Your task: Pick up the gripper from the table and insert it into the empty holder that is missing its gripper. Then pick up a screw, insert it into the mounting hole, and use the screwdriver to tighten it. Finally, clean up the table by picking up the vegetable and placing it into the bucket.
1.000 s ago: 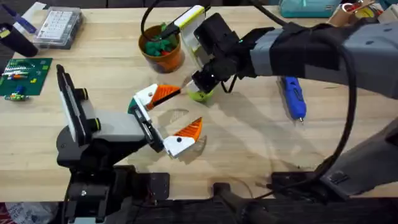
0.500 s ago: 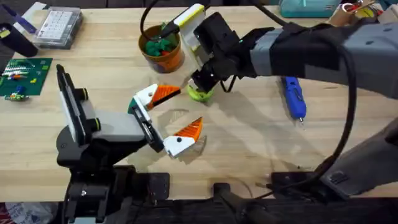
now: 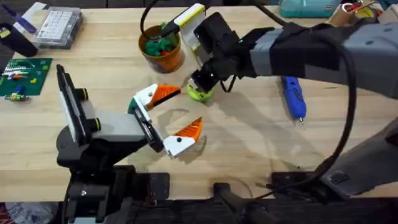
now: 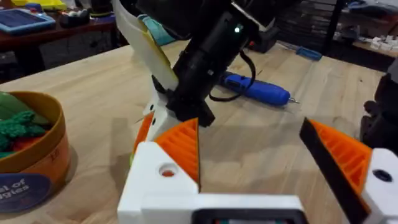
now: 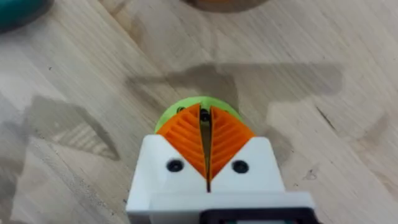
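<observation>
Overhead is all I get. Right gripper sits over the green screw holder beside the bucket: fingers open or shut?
Observer: Shut. In the right wrist view the right gripper has its orange pads almost flush, with the green screw holder just past the tips.
Operator: Anything between the pads?
Observer: A small dark speck at the tips; I cannot tell what it is.
Operator: Is the bucket marked?
Observer: Yes. The left wrist view shows a blue label low on the bucket wall.
</observation>
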`<state>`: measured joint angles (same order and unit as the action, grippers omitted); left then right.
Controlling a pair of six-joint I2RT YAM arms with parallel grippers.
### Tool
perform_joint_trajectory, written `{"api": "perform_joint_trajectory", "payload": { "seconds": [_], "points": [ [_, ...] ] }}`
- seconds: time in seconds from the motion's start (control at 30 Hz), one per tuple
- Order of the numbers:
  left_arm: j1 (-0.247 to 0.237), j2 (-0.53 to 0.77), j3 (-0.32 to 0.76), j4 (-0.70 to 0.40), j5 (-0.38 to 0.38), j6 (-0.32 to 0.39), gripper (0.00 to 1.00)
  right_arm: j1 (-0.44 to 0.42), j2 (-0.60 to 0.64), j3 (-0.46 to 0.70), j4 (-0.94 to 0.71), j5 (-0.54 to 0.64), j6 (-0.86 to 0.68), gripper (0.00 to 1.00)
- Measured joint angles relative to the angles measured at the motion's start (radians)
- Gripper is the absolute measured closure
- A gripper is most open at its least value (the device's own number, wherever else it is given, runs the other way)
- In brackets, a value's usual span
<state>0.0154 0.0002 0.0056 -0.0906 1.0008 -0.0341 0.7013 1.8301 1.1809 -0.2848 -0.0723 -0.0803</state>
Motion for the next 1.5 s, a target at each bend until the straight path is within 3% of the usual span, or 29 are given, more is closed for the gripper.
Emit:
{"api": "perform_joint_trajectory", "payload": {
  "seconds": [0.53, 0.87, 1.5],
  "points": [
    [0.0, 0.0, 0.0, 0.0, 0.0, 0.0, 0.011, 0.0, -0.007, 0.023, -0.073, -0.001, -0.002, 0.997],
    [0.0, 0.0, 0.0, 0.0, 0.0, 0.0, 0.011, 0.0, -0.055, 0.096, -0.138, -0.001, -0.002, 0.997],
    [0.0, 0.0, 0.0, 0.0, 0.0, 0.0, 0.011, 0.019, -0.262, 0.158, -0.274, -0.003, -0.003, 0.997]
  ]
}}
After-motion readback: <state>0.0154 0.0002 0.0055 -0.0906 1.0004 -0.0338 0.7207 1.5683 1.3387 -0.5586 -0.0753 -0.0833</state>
